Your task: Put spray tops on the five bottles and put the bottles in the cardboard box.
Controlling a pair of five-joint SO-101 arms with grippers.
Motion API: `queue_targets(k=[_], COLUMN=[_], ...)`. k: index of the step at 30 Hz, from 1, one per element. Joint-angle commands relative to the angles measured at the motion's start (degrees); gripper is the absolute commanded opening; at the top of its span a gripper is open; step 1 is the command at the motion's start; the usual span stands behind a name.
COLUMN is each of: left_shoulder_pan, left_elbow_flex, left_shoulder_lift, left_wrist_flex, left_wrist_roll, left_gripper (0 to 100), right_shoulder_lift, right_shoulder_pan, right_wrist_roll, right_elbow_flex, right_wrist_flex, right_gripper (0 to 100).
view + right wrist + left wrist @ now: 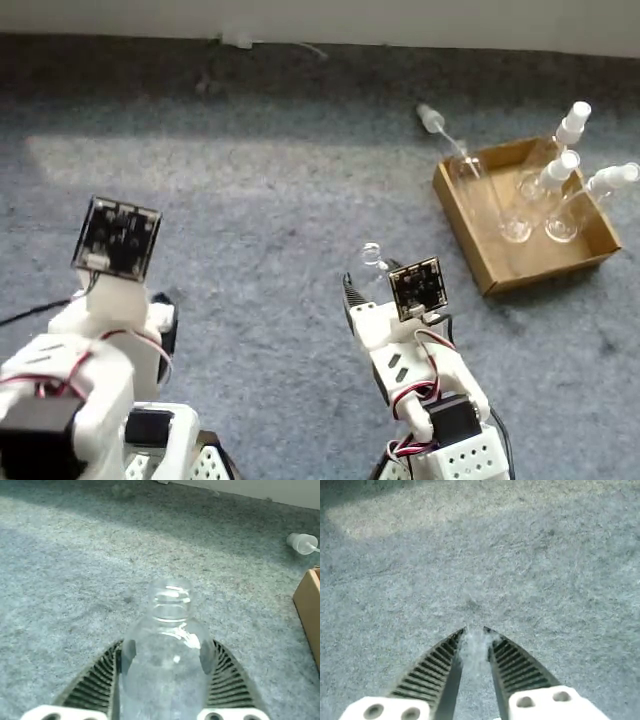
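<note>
High view: a grey, felt-like counter with two white arms at the near edge. The left arm sits at the near left, well apart from everything else. The right arm sits near the middle, and the open neck of a clear bottle pokes out just ahead of its wrist. At the far right lies a shallow cardboard box. Three clear capped bottles stand tilted inside it, each with a white spray top. A fourth clear shape in the box's far-left corner is hard to make out. A spray top juts out just beyond that corner, its tube running into that clear shape.

Left wrist view: the left tool hangs over bare counter, shut. Its ribbed fingers nearly touch at the tips, with nothing between them.

Right wrist view: the right tool is clenched on the bottle's body, a finger on each side. The bottle has no top, and its threaded neck points away from the camera. The jutting spray top and an edge of the box show off to one side.
</note>
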Motion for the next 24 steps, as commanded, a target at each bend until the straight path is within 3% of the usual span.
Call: queue_targets(k=[1, 9, 15, 24], left_shoulder_pan=[-0.5, -0.7, -5.4, -6.5], left_elbow_flex=[7.5, 23.2, 31.6, 46.3], left_shoulder_lift=[-8.7, -17.3, -25.3, -35.0], left_wrist_flex=[-2.3, -8.4, -14.1, -15.1], left_wrist_roll=[-3.2, -4.8, -5.0, -4.8], left_gripper=[1, 1, 1, 1], right_shoulder_lift=[-0.4, -0.4, -0.4, -0.4], right_shoulder_pan=[-0.5, -0.5, -0.5, -0.5], right_wrist_roll=[0.6, 0.6, 0.6, 0.6], right_elbow_flex=[8.8, 8.8, 8.8, 8.8], right_wrist_flex=[0.1, 0.1, 0.1, 0.1], right_gripper=[8.0, 8.0, 8.0, 8.0])
